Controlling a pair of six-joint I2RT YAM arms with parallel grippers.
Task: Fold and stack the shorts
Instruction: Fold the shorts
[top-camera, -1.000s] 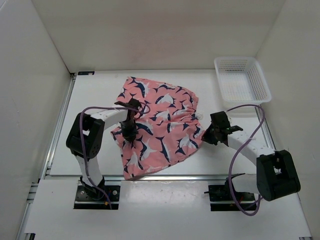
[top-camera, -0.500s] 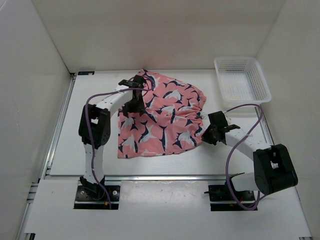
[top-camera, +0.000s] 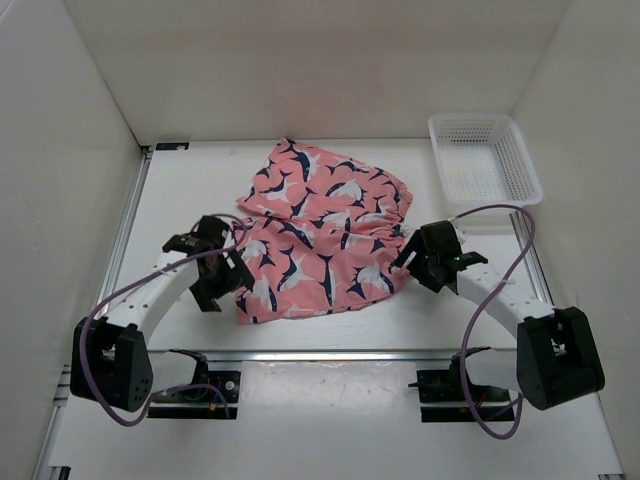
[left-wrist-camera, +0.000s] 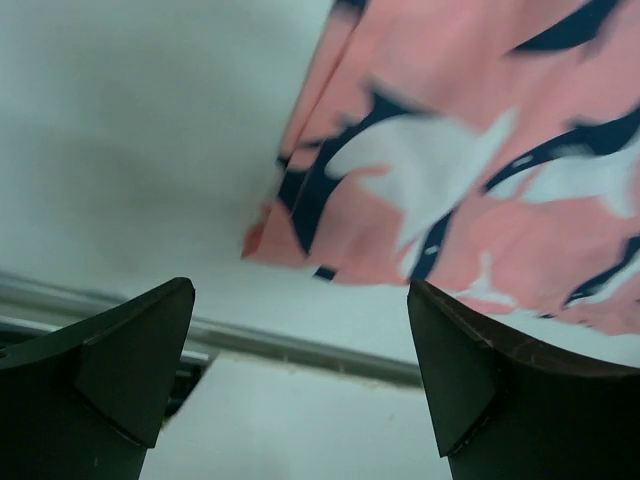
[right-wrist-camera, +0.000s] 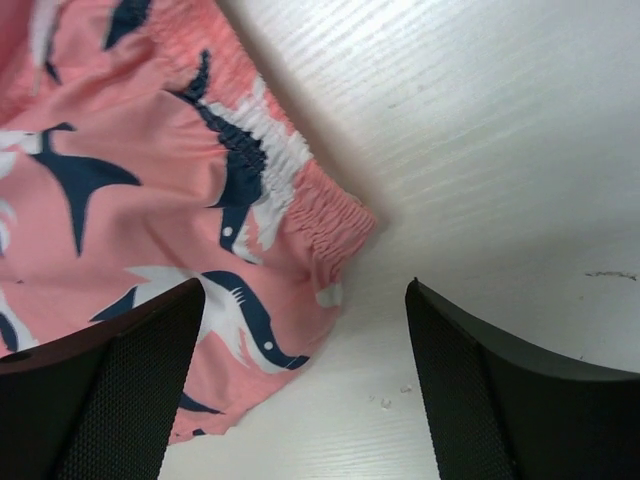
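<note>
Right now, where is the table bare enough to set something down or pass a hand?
Free: the far-left table between the left wall and the shorts, and the gap between the shorts and the basket. Crowded: the shorts' near-left corner, where the left gripper sits open, and their right edge by the open right gripper.

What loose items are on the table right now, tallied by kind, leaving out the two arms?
coral-pink shorts: 1
white mesh basket: 1
Total: 2
</note>
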